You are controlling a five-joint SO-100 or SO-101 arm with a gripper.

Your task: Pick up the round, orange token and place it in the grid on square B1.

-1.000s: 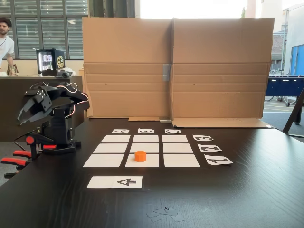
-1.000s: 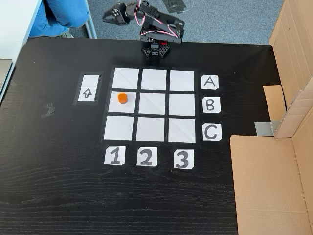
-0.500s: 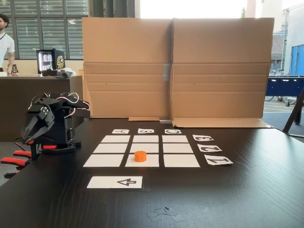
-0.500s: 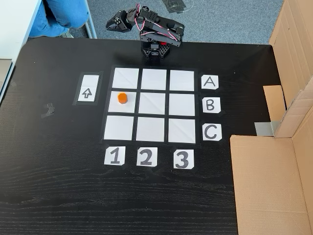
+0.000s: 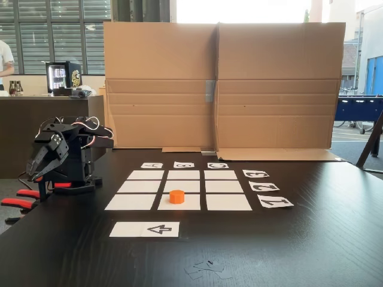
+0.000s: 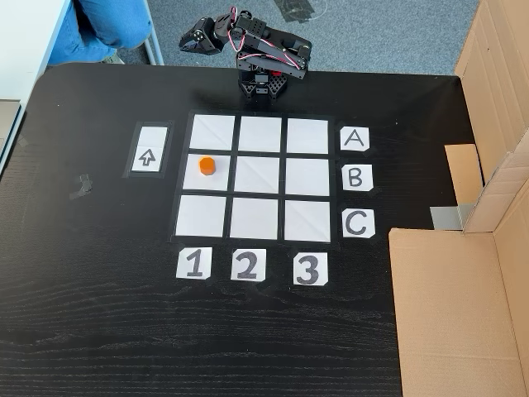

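The orange token (image 5: 176,196) (image 6: 207,166) stands upright on the grid (image 5: 183,175) (image 6: 260,178) of white rectangles. It rests on square B1 (image 6: 216,182), in the row of the B card and the column of the 1 card, slightly towards the A-row side. My gripper (image 5: 33,175) (image 6: 187,41) hangs folded beside the arm's base at the table's edge, well away from the token. Its jaws look shut, with nothing between them.
A white arrow strip (image 5: 145,229) (image 6: 149,149) lies beside the grid. Letter cards (image 6: 355,176) and number cards (image 6: 247,265) edge it. Cardboard walls (image 5: 221,84) (image 6: 463,306) bound one side. Orange-red clamp handles (image 5: 15,203) stick out by the base. A person's blue-clad legs (image 6: 107,25) are nearby.
The arm folded down from its raised pose one second ago, and the gripper dropped lower and closed. Since half a second ago it has barely moved. The token has stayed put.
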